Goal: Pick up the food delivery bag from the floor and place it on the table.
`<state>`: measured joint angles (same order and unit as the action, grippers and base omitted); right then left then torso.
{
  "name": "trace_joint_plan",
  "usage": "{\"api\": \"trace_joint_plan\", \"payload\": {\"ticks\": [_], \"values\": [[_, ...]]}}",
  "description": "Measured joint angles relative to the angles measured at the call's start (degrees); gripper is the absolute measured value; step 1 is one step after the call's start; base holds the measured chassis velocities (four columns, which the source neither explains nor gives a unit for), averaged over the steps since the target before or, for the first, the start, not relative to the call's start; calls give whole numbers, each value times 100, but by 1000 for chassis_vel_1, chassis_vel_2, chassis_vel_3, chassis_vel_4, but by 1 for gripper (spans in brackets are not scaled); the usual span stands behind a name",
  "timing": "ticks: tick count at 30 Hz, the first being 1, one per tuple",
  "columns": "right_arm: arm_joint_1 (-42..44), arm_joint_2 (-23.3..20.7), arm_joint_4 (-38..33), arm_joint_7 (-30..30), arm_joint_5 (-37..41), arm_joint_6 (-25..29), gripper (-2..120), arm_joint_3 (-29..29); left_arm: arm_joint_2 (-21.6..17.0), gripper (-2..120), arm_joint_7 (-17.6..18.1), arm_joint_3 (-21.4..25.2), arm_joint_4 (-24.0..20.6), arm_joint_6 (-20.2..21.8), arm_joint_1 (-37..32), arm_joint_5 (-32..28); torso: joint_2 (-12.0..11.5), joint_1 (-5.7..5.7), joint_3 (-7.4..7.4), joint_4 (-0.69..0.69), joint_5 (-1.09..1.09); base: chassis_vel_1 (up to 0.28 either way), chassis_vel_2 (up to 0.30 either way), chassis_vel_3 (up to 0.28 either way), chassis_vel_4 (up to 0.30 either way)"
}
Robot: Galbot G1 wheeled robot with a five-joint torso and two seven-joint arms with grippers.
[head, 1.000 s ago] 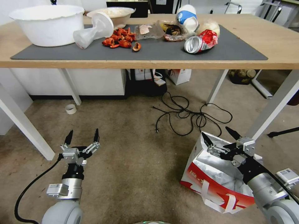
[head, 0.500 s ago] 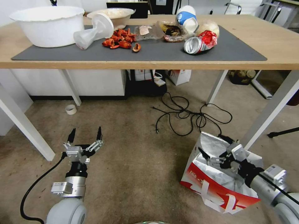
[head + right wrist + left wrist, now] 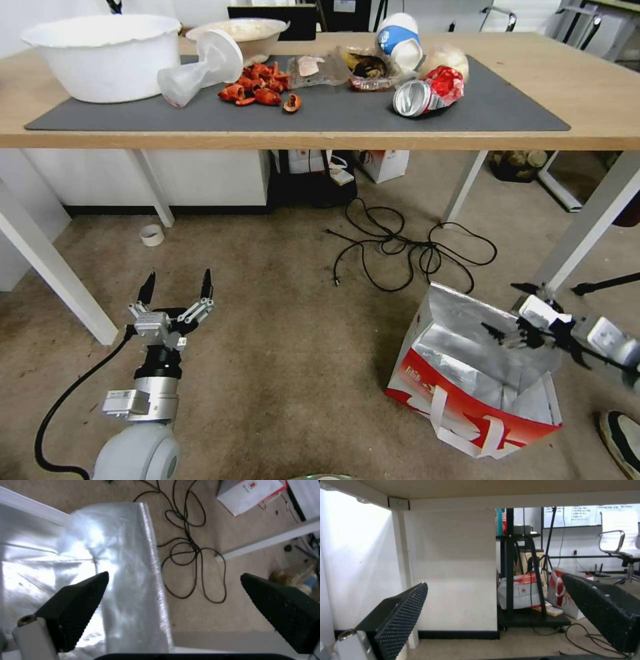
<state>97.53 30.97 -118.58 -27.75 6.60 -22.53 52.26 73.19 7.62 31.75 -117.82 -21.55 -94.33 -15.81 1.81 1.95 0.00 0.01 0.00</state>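
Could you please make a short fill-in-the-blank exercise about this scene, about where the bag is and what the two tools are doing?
1. The food delivery bag stands on the ____.
2. The right tool is open, with one finger inside the bag's foil mouth and the other ____ it.
3. The left tool hangs open above the carpet and holds ____.
4. On the table, a crushed can lies on the dark grey ____.

Missing words: floor; outside; nothing; mat
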Motion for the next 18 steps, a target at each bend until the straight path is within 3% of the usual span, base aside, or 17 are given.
{"api": "trace_joint_plan", "payload": {"ticks": [7, 15, 18], "values": [[-1004, -597, 549, -195, -112, 4, 100, -1223, 52, 100, -79, -43, 23, -47, -60, 56, 2, 1, 0, -1, 1, 0, 0, 0, 0], [-2499, -855, 1240, -267, -246, 228, 100, -2507, 108, 100, -161, -64, 65, -119, -52, 54, 4, 1, 0, 0, 0, 0, 0, 0, 0], [-3577, -902, 1617, -317, -80, 232, 100, -3692, 171, 100, -163, -78, 85, -113, -46, 107, 4, 1, 0, -3, 3, 0, 0, 0, 0]]}}
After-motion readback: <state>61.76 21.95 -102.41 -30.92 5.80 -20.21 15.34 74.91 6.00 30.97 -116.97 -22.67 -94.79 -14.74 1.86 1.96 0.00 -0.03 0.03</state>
